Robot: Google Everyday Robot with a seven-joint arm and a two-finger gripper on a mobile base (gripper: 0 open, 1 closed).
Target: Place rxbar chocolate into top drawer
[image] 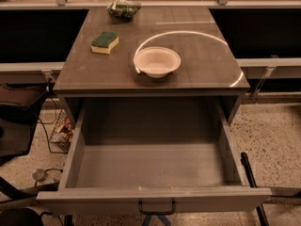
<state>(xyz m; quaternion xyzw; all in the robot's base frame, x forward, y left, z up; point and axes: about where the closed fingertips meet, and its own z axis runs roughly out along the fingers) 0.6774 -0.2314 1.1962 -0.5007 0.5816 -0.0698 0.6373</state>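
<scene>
Your pincer is out of view, so you cannot tell its state. The rxbar chocolate shows neither inside the open top drawer (150, 166) nor on the counter (202, 72) behind it. Bearing undetermined.

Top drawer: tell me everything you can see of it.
The top drawer is a wide, deep grey box, pulled far out below the cabinet top. Its flat front panel faces the camera and carries a small dark handle. The matte grey floor and side walls show nothing inside; no rxbar chocolate is seen. The pincer is out of view.
</scene>
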